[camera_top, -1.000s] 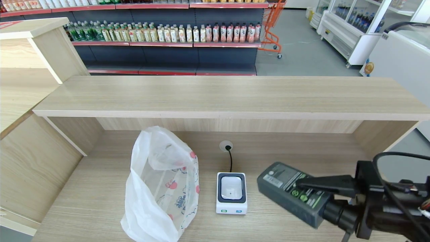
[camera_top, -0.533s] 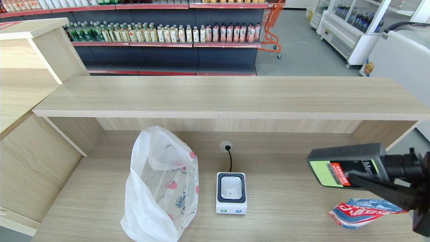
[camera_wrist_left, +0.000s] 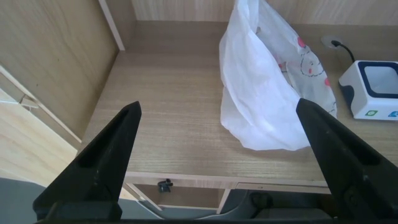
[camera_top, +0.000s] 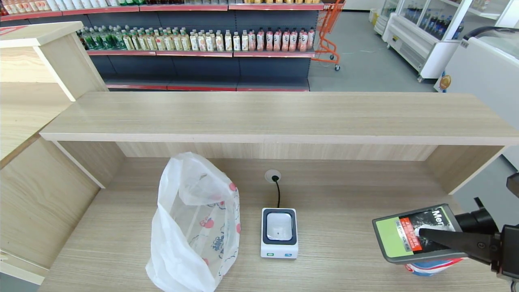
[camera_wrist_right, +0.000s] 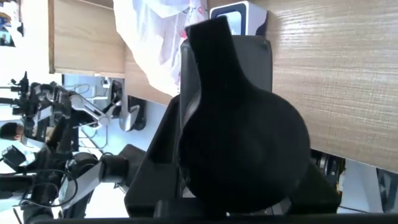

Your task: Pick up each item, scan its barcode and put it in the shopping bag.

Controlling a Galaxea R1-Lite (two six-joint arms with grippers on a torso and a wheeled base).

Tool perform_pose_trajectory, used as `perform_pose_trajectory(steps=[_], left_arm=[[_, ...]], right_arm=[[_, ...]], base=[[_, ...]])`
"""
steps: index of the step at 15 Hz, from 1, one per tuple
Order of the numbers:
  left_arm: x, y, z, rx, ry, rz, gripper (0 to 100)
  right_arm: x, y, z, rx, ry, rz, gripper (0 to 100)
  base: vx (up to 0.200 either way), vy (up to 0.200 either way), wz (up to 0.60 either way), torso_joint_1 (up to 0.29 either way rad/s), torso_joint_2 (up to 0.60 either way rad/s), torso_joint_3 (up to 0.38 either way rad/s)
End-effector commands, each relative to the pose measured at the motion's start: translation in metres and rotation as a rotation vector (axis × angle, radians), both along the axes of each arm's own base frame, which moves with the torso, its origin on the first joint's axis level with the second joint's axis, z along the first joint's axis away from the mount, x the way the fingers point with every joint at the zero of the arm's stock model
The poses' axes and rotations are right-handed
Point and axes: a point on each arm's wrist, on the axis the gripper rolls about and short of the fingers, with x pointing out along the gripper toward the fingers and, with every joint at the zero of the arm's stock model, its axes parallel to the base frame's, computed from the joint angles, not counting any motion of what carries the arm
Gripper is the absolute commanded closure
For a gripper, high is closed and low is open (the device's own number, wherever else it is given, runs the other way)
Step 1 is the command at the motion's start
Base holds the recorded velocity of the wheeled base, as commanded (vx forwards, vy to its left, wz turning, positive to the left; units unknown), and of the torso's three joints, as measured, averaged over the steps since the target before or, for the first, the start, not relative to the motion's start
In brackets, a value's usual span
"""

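Two grippers in shot. Right gripper (camera_top: 423, 240) sat at the near right of the table (camera_top: 344, 243), with its fingers (camera_top: 446, 237) clamped on a dark pump bottle that had a green and red label. Bottle was held roughly flat, label side up, above the table. Red, white and blue packet (camera_top: 429, 267) lay on the table right under the bottle, mostly covered by it. White shopping bag (camera_top: 194, 227) stood upright left of centre. White scanner (camera_top: 279, 233) sat just right of the bag, window facing up, its black cable (camera_top: 278, 194) running to a hole on the far side of the table. Bottle was well right of the scanner. Left gripper (camera_wrist_left: 219, 109) hung over the near left of the table, fingers (camera_wrist_left: 106, 155) wide apart.
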Motion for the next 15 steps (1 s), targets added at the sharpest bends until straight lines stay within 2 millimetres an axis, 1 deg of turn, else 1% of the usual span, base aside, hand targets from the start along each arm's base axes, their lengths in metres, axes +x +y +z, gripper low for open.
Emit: perform_pose_trajectory(steps=[1, 5, 8, 14, 15], left_arm=[[0.0000, 0.0000, 0.0000, 0.001, 0.000, 0.000, 0], [0.0000, 0.0000, 0.0000, -0.001, 0.000, 0.000, 0], [0.0000, 0.0000, 0.0000, 0.001, 0.000, 0.002, 0], [0.0000, 0.0000, 0.0000, -0.001, 0.000, 0.000, 0], [0.0000, 0.0000, 0.0000, -0.002, 0.000, 0.000, 0]], right_arm=[[0.0003, 0.0008, -0.0012, 0.010, 0.019, -0.001, 100], [-0.0010, 0.0004, -0.0003, 0.010, 0.011, -0.005, 100], [-0.0029, -0.0003, -0.0004, 0.009, 0.007, -0.011, 100], [-0.0043, -0.0009, -0.0018, 0.007, 0.019, -0.014, 100], [-0.0041, -0.0008, -0.0020, 0.007, 0.020, -0.014, 100]], base=[[0.000, 0.000, 0.00, 0.000, 0.00, 0.000], [0.000, 0.000, 0.00, 0.000, 0.00, 0.000], [-0.200, 0.000, 0.00, 0.010, 0.01, 0.002], [0.000, 0.000, 0.00, 0.000, 0.00, 0.000], [0.000, 0.200, 0.00, 0.012, 0.01, -0.002]])
